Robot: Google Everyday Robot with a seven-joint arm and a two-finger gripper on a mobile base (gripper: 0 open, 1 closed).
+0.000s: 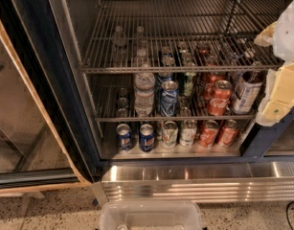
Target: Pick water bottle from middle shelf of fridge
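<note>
The fridge (50,95) stands open in front of me, with a dark frame and silver wire racks. The water bottle (144,92), clear and ribbed, stands upright at the front left of the middle shelf (108,119). Its top is partly hidden behind the front bar of the upper rack (175,69). A blue can (168,98) stands right beside it. My gripper (278,80), white and cream, hangs at the right edge of the view, level with the upper and middle racks, well to the right of the bottle and holding nothing that I can see.
Red cola cans (218,97) and a dark bottle (244,92) fill the right of the middle shelf. Blue, silver and red cans (146,137) line the bottom shelf. A clear plastic bin (151,215) sits on the floor below the ribbed steel base panel (199,183). The glass door (22,128) is at left.
</note>
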